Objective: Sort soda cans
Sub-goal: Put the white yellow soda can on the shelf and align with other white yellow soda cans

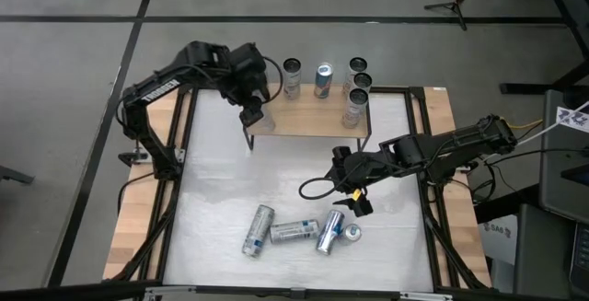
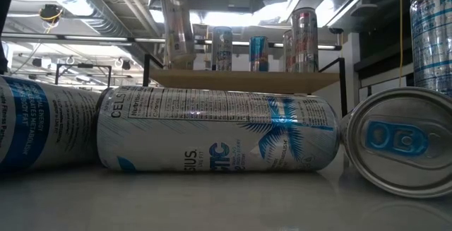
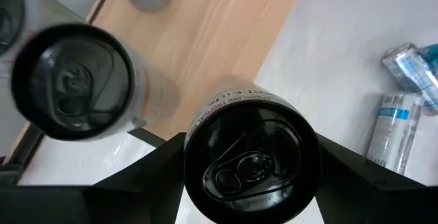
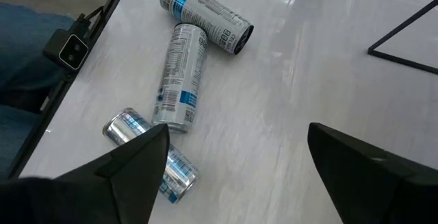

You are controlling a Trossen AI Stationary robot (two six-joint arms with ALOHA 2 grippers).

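From above, the left tool (image 1: 255, 109) hangs over the left end of the wooden shelf (image 1: 313, 122) at the far side of the bench (image 1: 221, 191), clamped on an upright can (image 1: 257, 115). Five more cans stand along the shelf's far edge and right end: one (image 1: 292, 74), a blue-labelled one (image 1: 323, 78), and three close together (image 1: 356, 85). The right tool (image 1: 357, 201) hovers near the bench's front right, fingers apart and holding nothing. Just in front of it lie three cans (image 1: 294, 231) in a loose row on the white surface, with a fourth standing upright at their right end.

At bench height, a lying can (image 2: 219, 128) fills the foreground, another's top (image 2: 395, 143) beside it. Behind them the shelf (image 2: 247, 80) carries upright cans, and the gripped can (image 2: 173, 22) hangs tilted above its left end.

The left wrist camera looks down on the dark top of the held can (image 3: 250, 159) between its fingers, with a second dark-topped can (image 3: 72, 80) nearby.

The right wrist camera shows the lying cans (image 4: 181, 73) beyond the spread fingers (image 4: 133, 162).
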